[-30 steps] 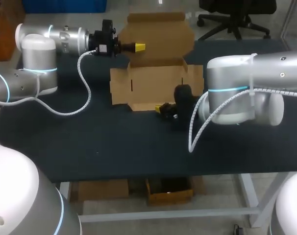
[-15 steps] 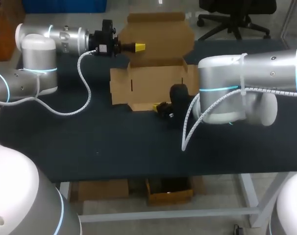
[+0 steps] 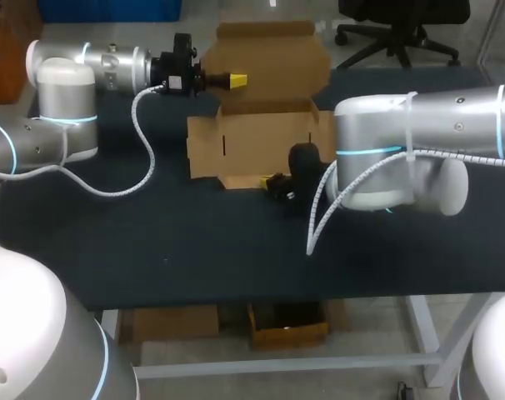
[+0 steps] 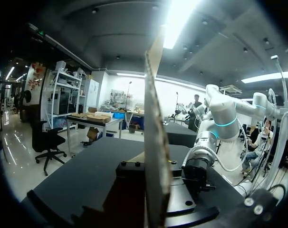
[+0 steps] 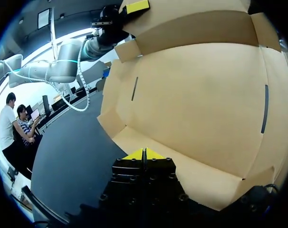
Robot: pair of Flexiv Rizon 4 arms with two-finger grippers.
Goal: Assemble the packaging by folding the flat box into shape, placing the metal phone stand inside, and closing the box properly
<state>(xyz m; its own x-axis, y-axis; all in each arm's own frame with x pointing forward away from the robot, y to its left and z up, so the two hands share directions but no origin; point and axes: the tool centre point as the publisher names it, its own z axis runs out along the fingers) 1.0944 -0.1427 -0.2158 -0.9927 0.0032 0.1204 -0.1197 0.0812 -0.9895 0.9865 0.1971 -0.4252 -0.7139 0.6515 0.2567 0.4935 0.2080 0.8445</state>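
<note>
— Where's your box [image 3: 265, 142]?
— Middle of the bench [image 3: 152, 250], toward the far side, its back flap [image 3: 273, 58] standing behind the flat panels.
— Pincers?
— Left pincer [image 3: 236, 80] at that flap's left edge; right pincer [image 3: 276, 183] at the box's near edge.

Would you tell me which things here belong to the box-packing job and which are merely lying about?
Job: cardboard box, its back flap held upright by the left gripper; right gripper, fingers shut, at its front edge.
Other: the black table.
</note>
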